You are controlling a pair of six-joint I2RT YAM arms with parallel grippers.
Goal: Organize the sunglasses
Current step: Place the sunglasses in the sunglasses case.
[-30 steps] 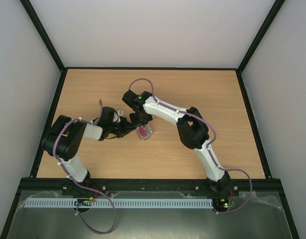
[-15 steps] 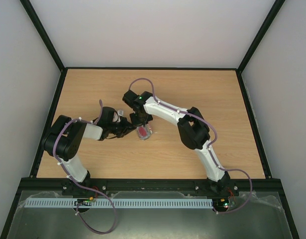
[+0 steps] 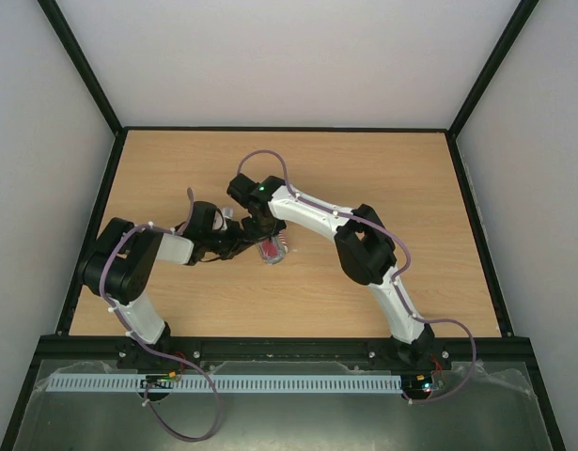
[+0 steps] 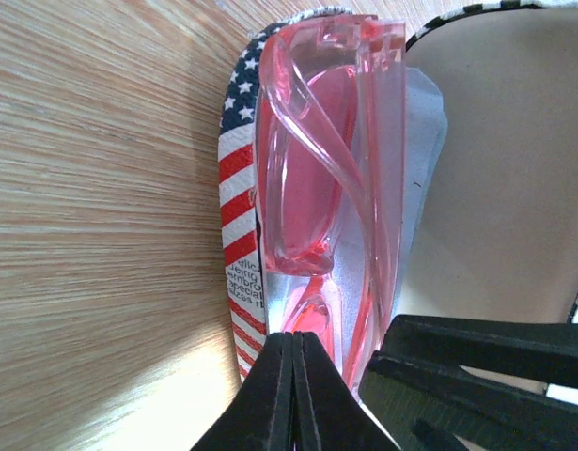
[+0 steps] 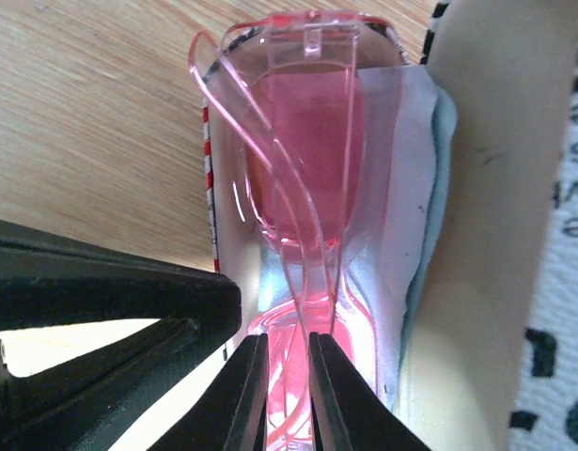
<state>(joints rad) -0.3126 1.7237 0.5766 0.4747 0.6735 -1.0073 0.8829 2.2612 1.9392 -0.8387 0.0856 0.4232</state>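
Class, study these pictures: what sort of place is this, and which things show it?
Probably a robotics lab test cell: a wooden table boxed in by plain white walls and a black frame, with the left arm and right arm bolted at its near edge.

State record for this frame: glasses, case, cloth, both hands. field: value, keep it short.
sunglasses: folded, lying inside the case on the cloth
case: open, flag print outside, resting on the table
cloth: light blue, under the sunglasses, in the case
left hand: shut, tip at the case's end
right hand: narrowly parted astride the sunglasses, grip unclear
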